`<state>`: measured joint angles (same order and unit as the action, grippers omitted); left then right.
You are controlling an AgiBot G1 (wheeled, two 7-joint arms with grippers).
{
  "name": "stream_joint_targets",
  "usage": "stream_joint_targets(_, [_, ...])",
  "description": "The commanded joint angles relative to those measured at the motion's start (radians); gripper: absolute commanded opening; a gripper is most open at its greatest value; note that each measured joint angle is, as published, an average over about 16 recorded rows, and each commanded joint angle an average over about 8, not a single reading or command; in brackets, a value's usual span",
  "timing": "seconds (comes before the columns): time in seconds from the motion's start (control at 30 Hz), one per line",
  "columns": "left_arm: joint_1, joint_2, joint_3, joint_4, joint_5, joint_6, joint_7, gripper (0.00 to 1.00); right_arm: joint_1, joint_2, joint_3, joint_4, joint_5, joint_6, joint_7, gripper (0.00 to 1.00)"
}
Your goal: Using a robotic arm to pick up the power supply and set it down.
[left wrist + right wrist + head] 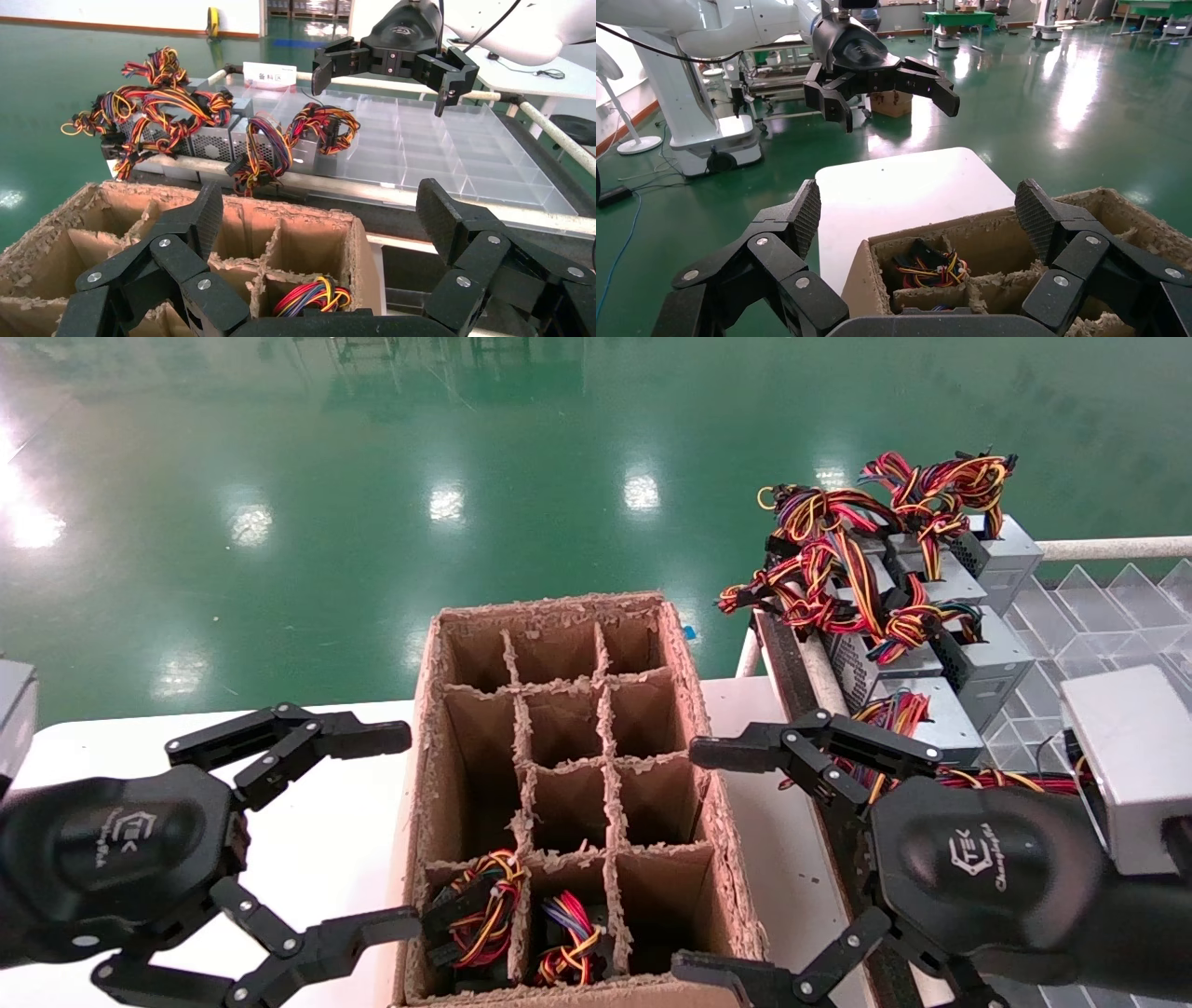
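Hovering with jaws apart beside the divided carton [438, 728], the right gripper [736, 868] risks snagging tangled wires when reaching the power supply [931, 724] racked just beyond it, left gripper [345, 831] likewise agape.

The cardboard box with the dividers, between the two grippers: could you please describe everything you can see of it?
The cardboard box is brown, open-topped and stands on the white table between the open left gripper and open right gripper. Cardboard dividers split it into a grid of three columns and four rows. Its top edges are badly frayed. Two cells in the nearest row hold power supplies, their wire bundles showing; the other cells look empty. Neither gripper touches it.
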<state>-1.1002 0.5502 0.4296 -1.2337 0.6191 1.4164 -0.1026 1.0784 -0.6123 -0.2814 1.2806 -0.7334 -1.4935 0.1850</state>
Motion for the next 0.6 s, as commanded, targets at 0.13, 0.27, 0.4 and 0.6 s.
stream_joint_targets(0.13, [0.0, 0.0, 0.0, 0.0, 0.0, 0.0, 0.0, 1.0, 0.0, 0.0, 0.0, 0.0, 0.0, 0.0, 0.0, 1.0])
stream_joint_targets(0.27, [0.0, 0.0, 0.0, 0.0, 0.0, 0.0, 0.0, 1.0, 0.0, 0.0, 0.0, 0.0, 0.0, 0.0, 0.0, 1.0])
stream_joint_targets(0.4, [0.0, 0.0, 0.0, 0.0, 0.0, 0.0, 0.0, 0.87, 0.0, 0.0, 0.0, 0.0, 0.0, 0.0, 0.0, 1.0])
stream_joint_targets(0.6, [0.0, 0.0, 0.0, 0.0, 0.0, 0.0, 0.0, 0.12, 0.002, 0.007, -0.004, 0.004, -0.033, 0.015, -0.008, 1.0])
